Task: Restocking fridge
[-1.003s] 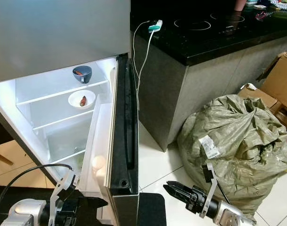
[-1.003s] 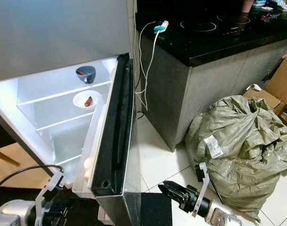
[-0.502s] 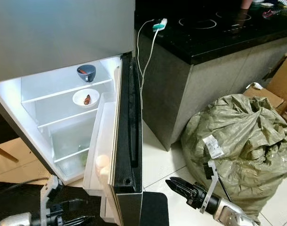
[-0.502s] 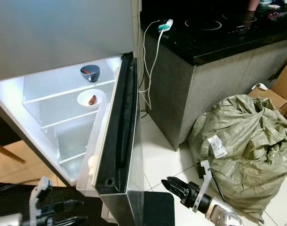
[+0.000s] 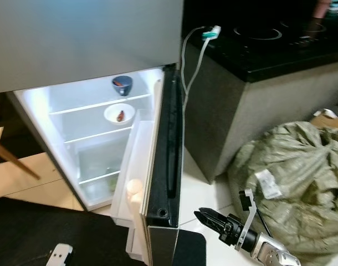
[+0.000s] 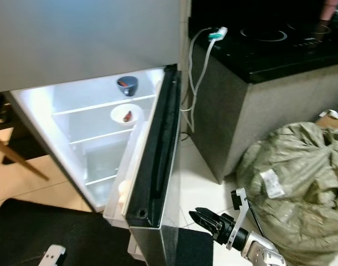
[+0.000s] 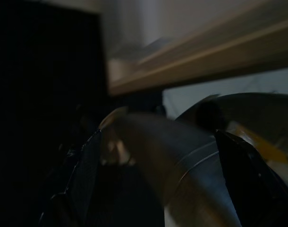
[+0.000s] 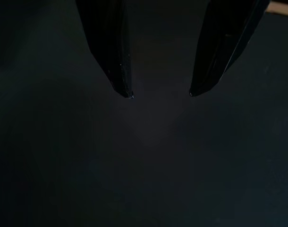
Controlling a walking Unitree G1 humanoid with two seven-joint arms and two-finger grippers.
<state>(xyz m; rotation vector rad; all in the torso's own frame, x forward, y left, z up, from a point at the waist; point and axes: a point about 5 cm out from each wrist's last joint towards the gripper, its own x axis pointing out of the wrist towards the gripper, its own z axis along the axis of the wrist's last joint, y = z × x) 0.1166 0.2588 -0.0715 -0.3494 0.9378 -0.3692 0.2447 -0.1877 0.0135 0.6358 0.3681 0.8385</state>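
Open fridge, right gripper low beside its door

The right gripper [image 5: 205, 215] hovers low above the floor with its two black fingers a little apart and empty, just beside the bottom corner of the open fridge door [image 5: 164, 166]. Past the door the lit fridge [image 5: 75, 138] holds eggs in the door rack, one white bowl [image 5: 119, 113] on the middle shelf and one blue cup [image 5: 122, 85] above it. One green sack [image 5: 291, 183] sits to the right. Whether the left gripper [image 7: 158, 179] is apart or together cannot be told.

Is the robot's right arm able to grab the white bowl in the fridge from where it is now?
Probably not yet. The right gripper hangs low beside the outer face of the open fridge door, and that door stands between it and the white bowl on the middle shelf. It would likely have to swing around the door first.
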